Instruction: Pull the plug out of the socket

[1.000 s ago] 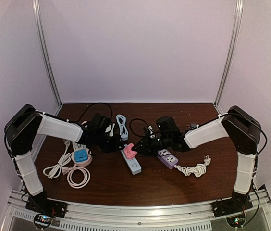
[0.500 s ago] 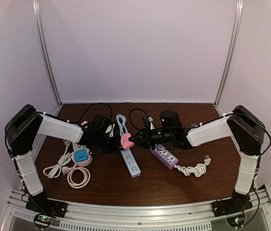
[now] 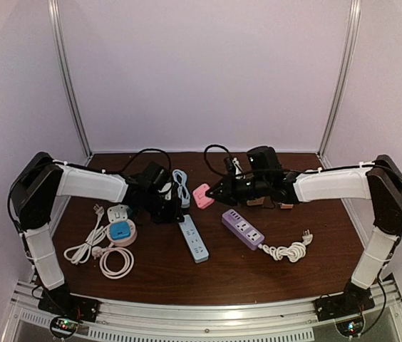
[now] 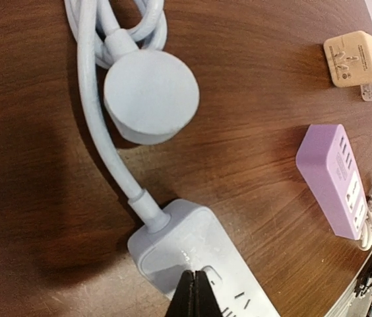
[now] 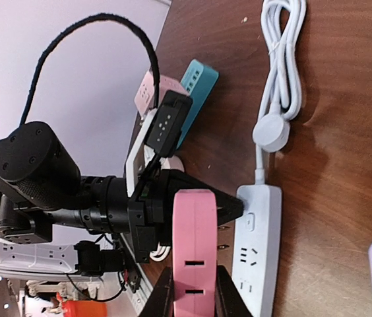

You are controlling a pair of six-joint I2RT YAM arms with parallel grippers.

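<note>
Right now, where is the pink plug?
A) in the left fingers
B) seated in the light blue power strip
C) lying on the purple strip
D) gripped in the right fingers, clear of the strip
D: the pink plug is clamped between the right fingers, apart from the light blue power strip, with its prongs bare.

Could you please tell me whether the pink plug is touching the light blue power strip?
Apart. The top external view shows the pink plug in the right hand, with table showing between it and the light blue power strip.
</note>
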